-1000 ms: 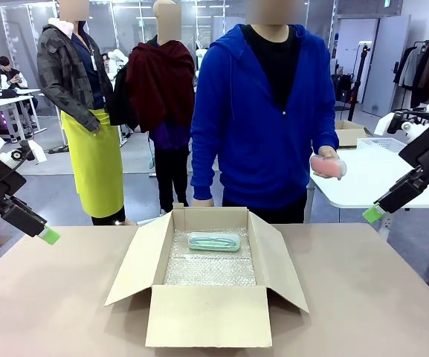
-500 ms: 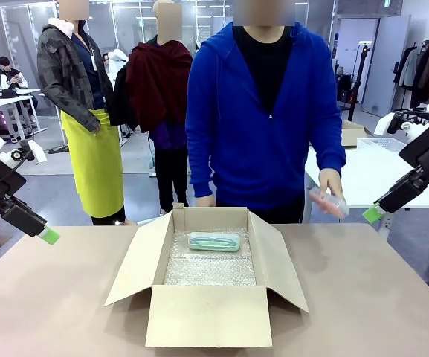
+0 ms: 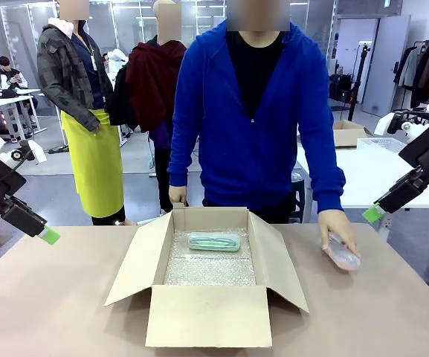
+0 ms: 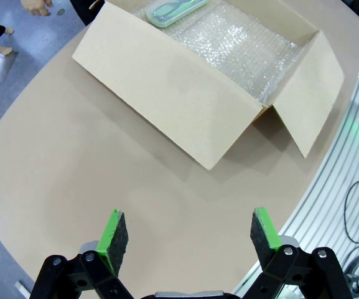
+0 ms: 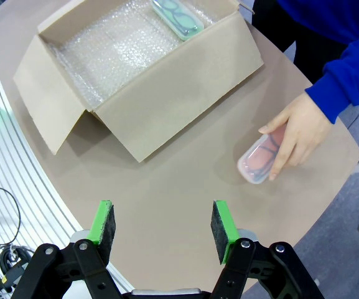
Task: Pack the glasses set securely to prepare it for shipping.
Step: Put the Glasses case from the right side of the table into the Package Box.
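- The cardboard box [image 3: 207,316] stands open on the table [image 3: 50,297], all four flaps spread outward, with a bubble-wrap sheet [image 3: 207,271] lining its floor.
- The mint-green case [image 3: 214,242] lies inside the box on the wrap, close along the far wall.
- The pink case [image 3: 344,257] is outside the box, just past its right flap, down at the tabletop. Whether it rests fully on the table cannot be told.
- The person's hand [image 3: 335,227] covers the pink case from above, fingers on it.
- The left gripper [image 4: 185,227] hangs left of the box, well apart from it, released wide and empty.
- The right gripper [image 5: 163,224] hangs right of the box, beyond the pink case, its fingers parted with nothing between them.
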`<state>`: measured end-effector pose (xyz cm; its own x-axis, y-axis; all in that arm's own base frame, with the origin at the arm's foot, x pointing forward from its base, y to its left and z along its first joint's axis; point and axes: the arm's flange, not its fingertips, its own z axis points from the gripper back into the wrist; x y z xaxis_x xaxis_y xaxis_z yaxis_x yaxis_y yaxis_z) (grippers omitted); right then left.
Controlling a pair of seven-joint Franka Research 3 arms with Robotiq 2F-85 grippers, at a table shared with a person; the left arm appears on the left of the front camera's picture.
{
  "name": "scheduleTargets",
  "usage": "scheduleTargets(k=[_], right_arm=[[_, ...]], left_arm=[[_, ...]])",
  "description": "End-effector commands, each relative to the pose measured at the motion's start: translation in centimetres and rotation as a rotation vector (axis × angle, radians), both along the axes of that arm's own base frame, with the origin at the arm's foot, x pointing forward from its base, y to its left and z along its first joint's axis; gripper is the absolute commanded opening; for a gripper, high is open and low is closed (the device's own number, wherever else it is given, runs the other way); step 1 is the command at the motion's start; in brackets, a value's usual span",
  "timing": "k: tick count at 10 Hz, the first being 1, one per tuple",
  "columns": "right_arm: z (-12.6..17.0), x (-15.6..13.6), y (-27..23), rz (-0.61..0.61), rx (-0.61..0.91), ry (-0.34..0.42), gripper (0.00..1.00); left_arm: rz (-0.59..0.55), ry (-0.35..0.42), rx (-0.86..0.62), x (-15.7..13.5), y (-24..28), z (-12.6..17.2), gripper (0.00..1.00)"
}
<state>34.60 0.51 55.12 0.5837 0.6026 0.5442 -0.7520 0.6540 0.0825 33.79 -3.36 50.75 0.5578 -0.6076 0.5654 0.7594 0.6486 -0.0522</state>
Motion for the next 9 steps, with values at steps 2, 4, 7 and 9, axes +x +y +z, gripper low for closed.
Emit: scheduleTargets(k=[2, 4, 7, 9], right_arm=[[0.3, 0.2, 0.0, 0.003, -0.006, 0.008, 0.78], [0.0, 1.3, -0.1, -0.070, -0.005, 0.064, 0.78], [-1.9, 7.7, 0.8, -0.388, -0.069, 0.205, 0.78], [-4.7, 12.0, 0.7, -0.534, -0.071, 0.248, 0.78]], left_arm=[[-0.015, -0.004, -0.019, 0.0, 0.2, 0.1, 1.00], [-0.015, -0.004, -0.019, 0.0, 0.2, 0.1, 1.00], [-0.015, -0.004, -0.019, 0.0, 0.2, 0.1, 1.00], [-0.015, -0.004, -0.019, 0.0, 0.2, 0.1, 1.00]])
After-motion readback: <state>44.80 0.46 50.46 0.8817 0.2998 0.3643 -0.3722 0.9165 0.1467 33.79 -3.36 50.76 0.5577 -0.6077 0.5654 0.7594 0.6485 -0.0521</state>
